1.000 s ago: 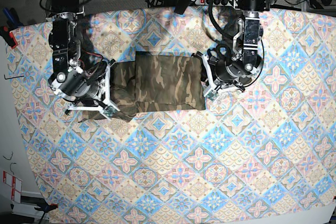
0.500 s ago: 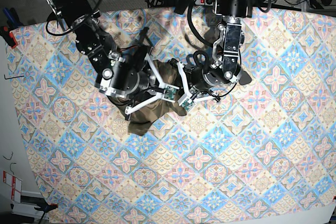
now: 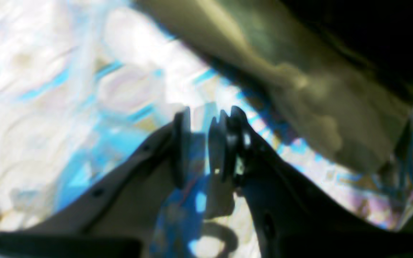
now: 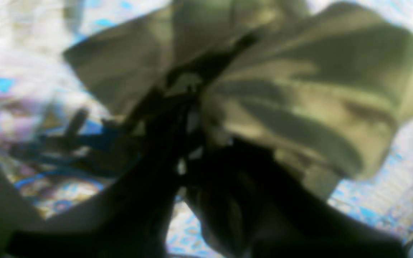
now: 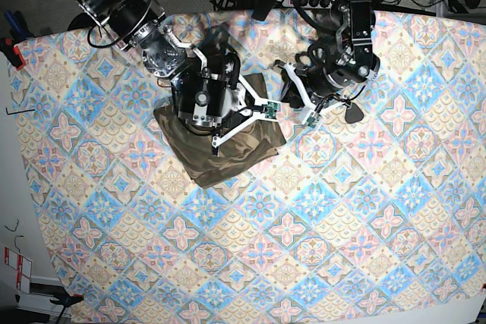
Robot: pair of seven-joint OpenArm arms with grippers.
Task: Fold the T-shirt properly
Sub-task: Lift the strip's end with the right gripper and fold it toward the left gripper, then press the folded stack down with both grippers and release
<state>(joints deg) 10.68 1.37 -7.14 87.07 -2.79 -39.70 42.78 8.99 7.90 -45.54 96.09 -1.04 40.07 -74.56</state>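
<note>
while the t-shirt lies bunched in a rumpled heap on the blue-and-pink tablecloth, left of centre in the base view, the right gripper sits over its upper right edge; the blurred right wrist view shows camouflage cloth crowding the dark fingers, but i cannot tell whether they pinch it. the left gripper hangs just beside the heap with a narrow gap between its pads and only tablecloth showing through, nothing held.
</note>
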